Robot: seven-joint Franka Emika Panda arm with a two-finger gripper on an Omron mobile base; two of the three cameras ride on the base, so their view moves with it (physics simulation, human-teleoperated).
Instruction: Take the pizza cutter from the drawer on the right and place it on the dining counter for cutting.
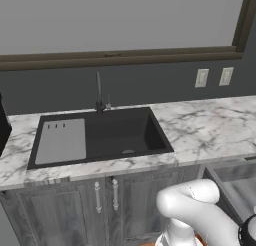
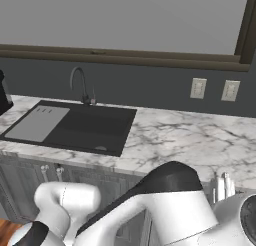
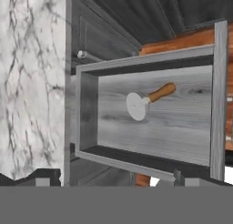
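The hand view looks down into the pulled-out drawer [image 3: 87, 110], a shallow grey box with a wood-grain floor. On that floor lies the pizza cutter [image 3: 138, 105], its round pale wheel toward the left and its short orange-brown handle angled up to the right. My gripper [image 3: 114, 182] hovers above the drawer's near edge, open, its fingertips [image 3: 43, 181] set wide apart with nothing between them. In the left base view the same drawer [image 1: 234, 174] juts out under the marble top at the far right. The dining counter is out of view.
A marble top [image 1: 210, 125] holds a black sink [image 1: 120, 136] with a faucet [image 1: 99, 96]. Below it is a double-door cabinet [image 1: 65, 215] with silver handles. Two wall outlets [image 1: 201, 78] sit on the dark backsplash. Orange-brown floor [image 3: 182, 38] shows past the drawer.
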